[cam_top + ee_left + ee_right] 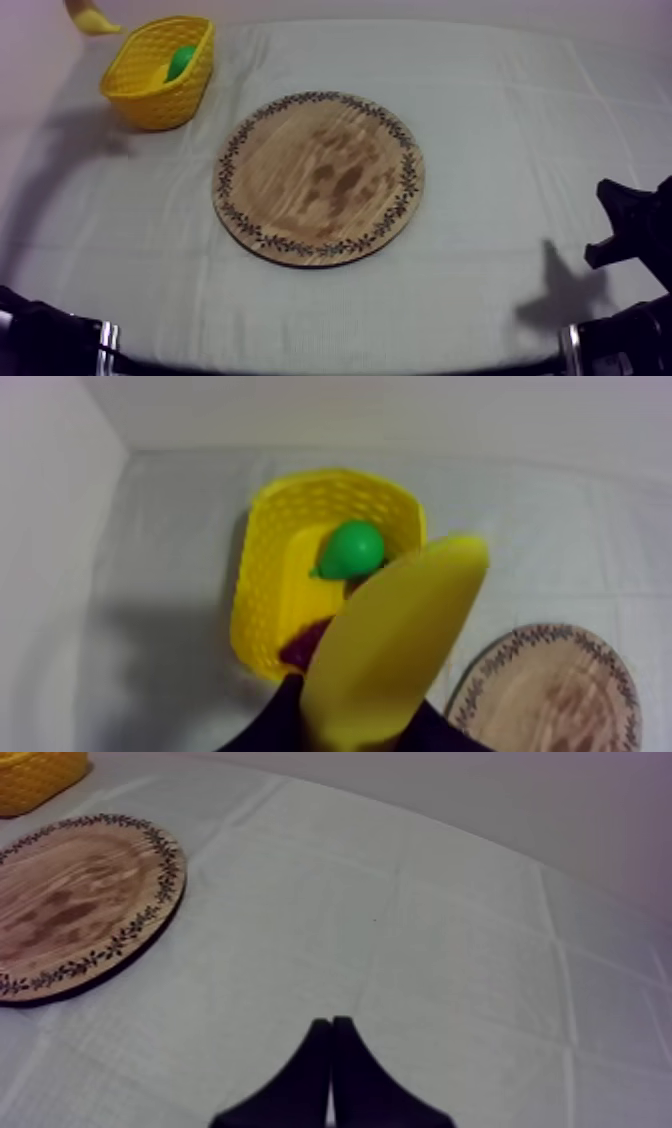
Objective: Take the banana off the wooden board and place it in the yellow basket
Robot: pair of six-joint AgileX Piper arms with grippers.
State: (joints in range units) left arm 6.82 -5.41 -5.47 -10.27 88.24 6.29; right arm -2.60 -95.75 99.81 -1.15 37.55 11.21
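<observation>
The yellow banana (395,641) is held up in my left gripper (360,728), whose black fingers (280,721) are shut on its lower end. It hangs high by the yellow basket (262,591). From the top view the banana (92,18) shows just past the far left side of the basket (150,100). The round wooden board (318,178) lies bare at the table's middle. My right gripper (331,1042) is shut on nothing, low at the right side (625,225), away from the board (75,902).
A green pear (352,548) lies in the basket, also seen from above (181,62). Beside it is a dark reddish shape (305,646), partly hidden by the banana. A pale wall runs close behind and left of the basket. Open cloth lies right of the board.
</observation>
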